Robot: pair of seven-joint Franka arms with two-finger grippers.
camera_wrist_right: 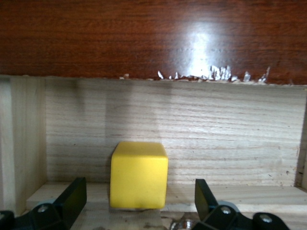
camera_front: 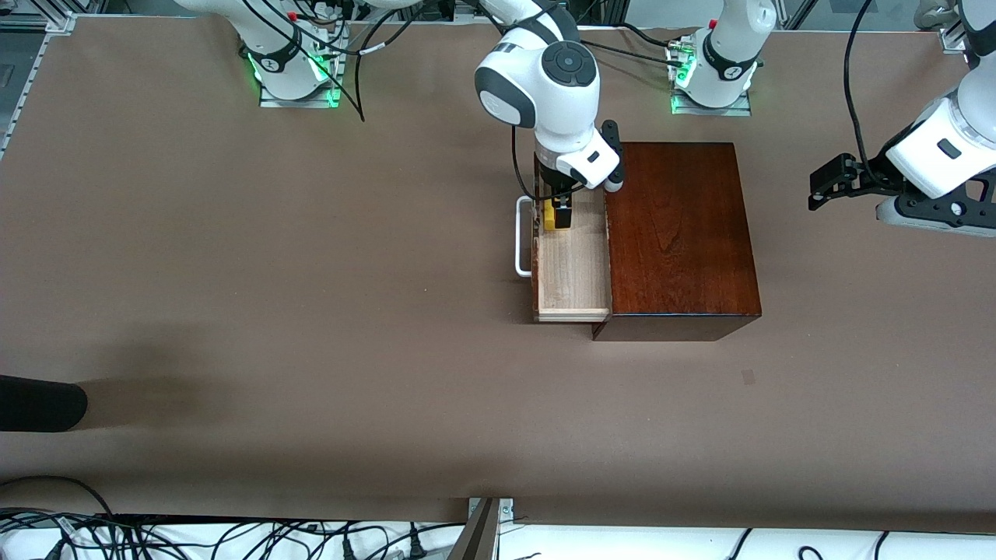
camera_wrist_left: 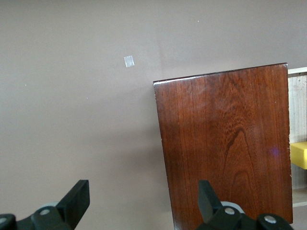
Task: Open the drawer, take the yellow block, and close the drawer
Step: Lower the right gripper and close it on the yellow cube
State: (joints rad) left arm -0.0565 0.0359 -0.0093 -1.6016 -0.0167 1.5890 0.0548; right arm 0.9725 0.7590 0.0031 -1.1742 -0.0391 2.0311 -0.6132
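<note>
In the half away from your front camera sits the glossy wooden box (camera_front: 681, 233), with the drawer (camera_front: 572, 264) pulled open toward the right arm's end of the worktop (camera_front: 311, 311). You see its white handle (camera_front: 523, 237) running lengthwise along the drawer front. Yellow block (camera_wrist_right: 139, 175) rests flat on the drawer floor, at the end nearer the robot bases, faces square to the walls. Right tool (camera_wrist_right: 139, 203) points straight down into the drawer, fingers wide apart either side of the block, not touching it. Left tool (camera_wrist_left: 144, 203) waits, hanging open at the left arm's end, gripping nothing.
</note>
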